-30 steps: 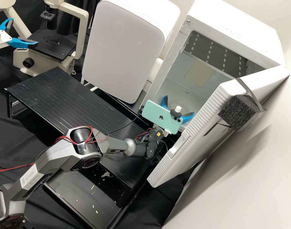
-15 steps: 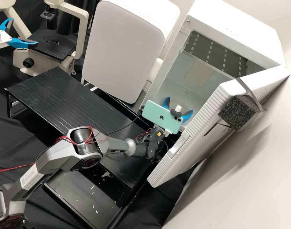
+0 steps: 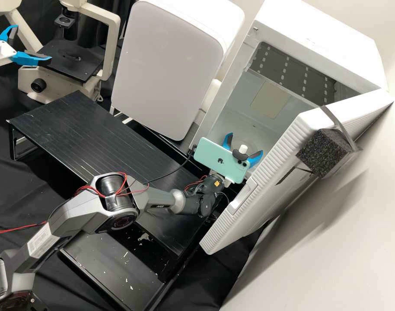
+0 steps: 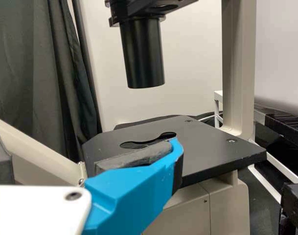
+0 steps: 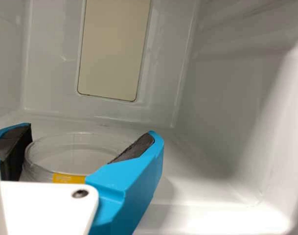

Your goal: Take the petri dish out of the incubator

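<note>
In the high view, my right gripper (image 3: 245, 143) is inside the open white incubator (image 3: 318, 39), near its floor, a blue finger on either side of the faintly visible dish. The right wrist view shows the clear round petri dish (image 5: 73, 155) with a yellow label; my right gripper (image 5: 90, 137) is shut on its sides, the far finger pads against the rim. Part of the dish is hidden behind the fingers and the white mount. At the far left of the high view my left gripper (image 3: 33, 42) stands open by the microscope; its own view shows the left gripper (image 4: 87, 149) with nothing held.
The incubator door (image 3: 292, 160) stands ajar to the right of the right arm, with a black foam block (image 3: 323, 152) on it. A black raised shelf (image 3: 89, 134) and a closed white unit (image 3: 171, 65) lie left. The microscope stage (image 4: 212, 147) is before my left gripper.
The right gripper's fingers have drawn closer together around the dish, and the hand has since shifted slightly right and down in the high view. The left arm has stayed still.
</note>
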Motion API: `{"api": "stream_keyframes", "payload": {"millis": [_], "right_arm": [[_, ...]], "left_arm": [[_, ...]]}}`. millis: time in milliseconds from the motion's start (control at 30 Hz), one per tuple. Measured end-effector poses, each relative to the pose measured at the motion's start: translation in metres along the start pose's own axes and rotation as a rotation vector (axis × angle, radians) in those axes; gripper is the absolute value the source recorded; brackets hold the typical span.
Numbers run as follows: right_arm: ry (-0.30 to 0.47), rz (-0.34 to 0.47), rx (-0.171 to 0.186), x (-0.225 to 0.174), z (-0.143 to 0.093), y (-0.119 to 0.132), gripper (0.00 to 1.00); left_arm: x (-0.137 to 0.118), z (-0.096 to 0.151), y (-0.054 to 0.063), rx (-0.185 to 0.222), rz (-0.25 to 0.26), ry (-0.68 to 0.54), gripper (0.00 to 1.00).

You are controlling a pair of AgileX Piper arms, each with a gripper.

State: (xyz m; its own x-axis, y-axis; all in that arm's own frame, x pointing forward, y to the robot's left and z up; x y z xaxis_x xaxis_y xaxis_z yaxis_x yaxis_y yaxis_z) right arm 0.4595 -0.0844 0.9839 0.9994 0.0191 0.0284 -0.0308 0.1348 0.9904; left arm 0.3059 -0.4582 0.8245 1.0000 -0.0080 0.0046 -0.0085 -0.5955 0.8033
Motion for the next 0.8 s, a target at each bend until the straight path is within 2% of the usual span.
{"api": "stream_keyframes", "payload": {"millis": [333,800], "right_arm": [[-0.004,0.002,0.023,-0.017,0.004,0.001,0.00],[0.067,0.100,0.155,-0.095,-0.003,0.004,0.00]], "left_arm": [[0.000,0.000,0.000,0.000,0.000,0.000,1.00],[0.000,0.000,0.000,0.000,0.000,0.000,1.00]]}}
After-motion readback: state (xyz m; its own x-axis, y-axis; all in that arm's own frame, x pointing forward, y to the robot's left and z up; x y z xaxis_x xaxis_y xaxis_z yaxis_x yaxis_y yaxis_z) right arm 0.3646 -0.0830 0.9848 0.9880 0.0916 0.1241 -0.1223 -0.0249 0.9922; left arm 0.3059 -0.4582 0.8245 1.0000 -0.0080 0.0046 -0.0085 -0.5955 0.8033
